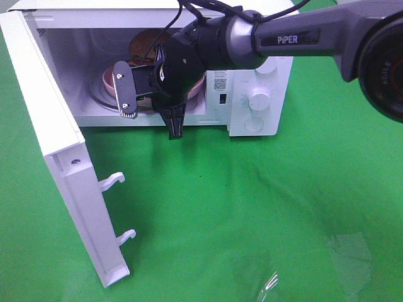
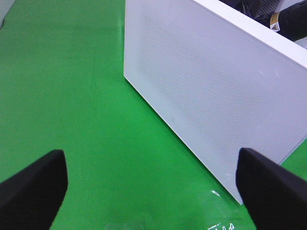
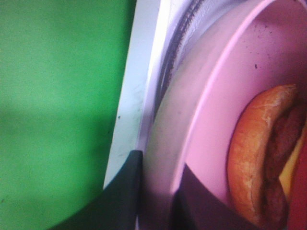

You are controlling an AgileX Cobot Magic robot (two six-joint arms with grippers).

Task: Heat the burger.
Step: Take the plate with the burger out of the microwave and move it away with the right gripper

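Taking-out step: round pink plate [image 3: 211, 120] with the glossy golden-brown-bun burger [image 3: 254, 158] sits inside the open white microwave oven [image 1: 252, 94], on the round glass turntable [image 1: 101, 97]. Right claw [image 3: 156, 191] pinched on the plate's rim, one dark finger outside, one inside, closed on it. Burger well inside the plate, apart from the fingers; bun, dark patty and a yellow cheese edge visible in the right wrist view. In the high view mostly hidden behind the wrist, only a brown bit showing.

Next, probably: keep hold of the rim and draw the plate out of the cavity. Plate looks near the front lip; hard to tell.

Right arm reaching across from the right side of the high view, forearm roughly level, wrist dipped into the oven mouth. Left claw [image 2: 153, 187] wide open, empty, well up over the green cloth counter [image 1: 252, 214], facing the outer face of the door, well placed to push it closed.
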